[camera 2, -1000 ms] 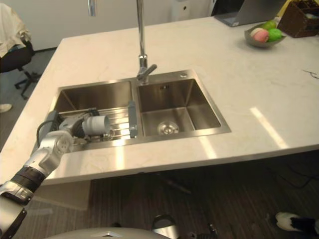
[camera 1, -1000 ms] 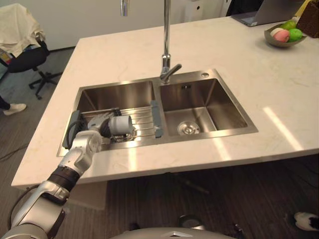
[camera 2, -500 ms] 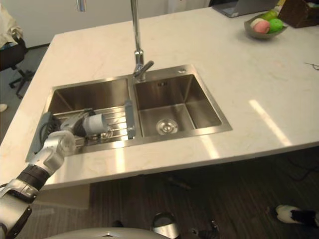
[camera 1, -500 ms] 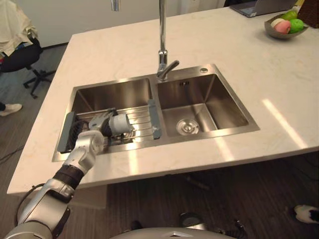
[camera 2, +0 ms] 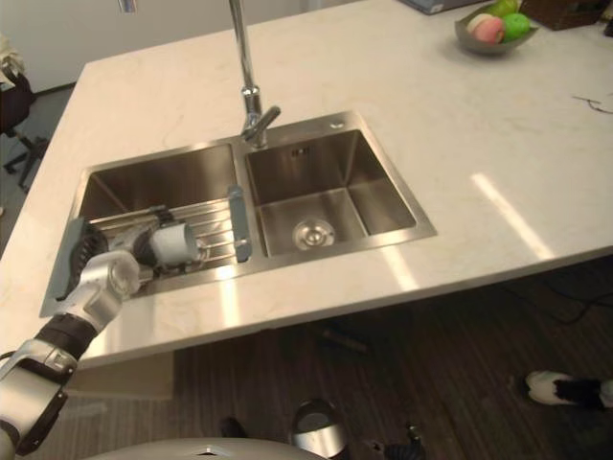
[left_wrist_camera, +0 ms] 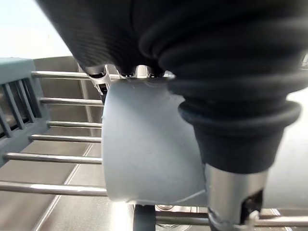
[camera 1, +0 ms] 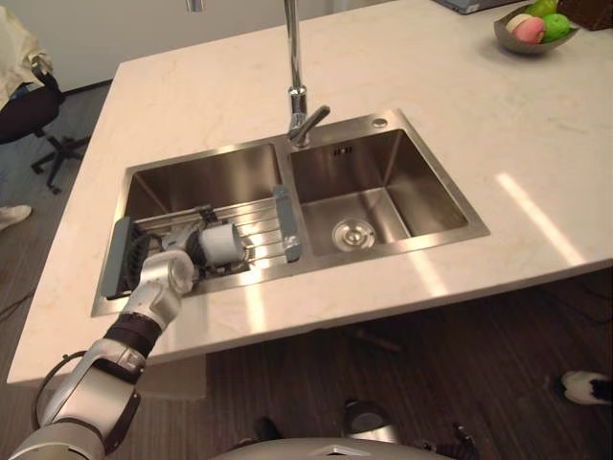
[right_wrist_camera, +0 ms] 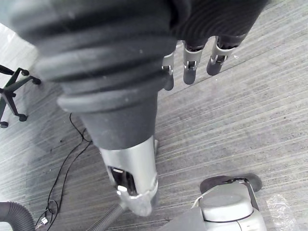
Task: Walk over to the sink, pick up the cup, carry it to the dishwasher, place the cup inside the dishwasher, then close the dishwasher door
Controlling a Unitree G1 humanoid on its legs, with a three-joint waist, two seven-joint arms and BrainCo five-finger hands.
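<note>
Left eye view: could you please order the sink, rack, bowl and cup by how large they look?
1. sink
2. rack
3. bowl
4. cup

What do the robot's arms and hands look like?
The left arm is silver-grey and rounded, with a dark band near the wrist. The left hand and the right hand each wear a dark ribbed cover, with silver fingers ending in dark tips and a silver thumb.

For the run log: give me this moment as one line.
phase: grasp at sink | left hand: fingers curled round cup | cup: sideways over rack in left basin | right hand: open, idle
</note>
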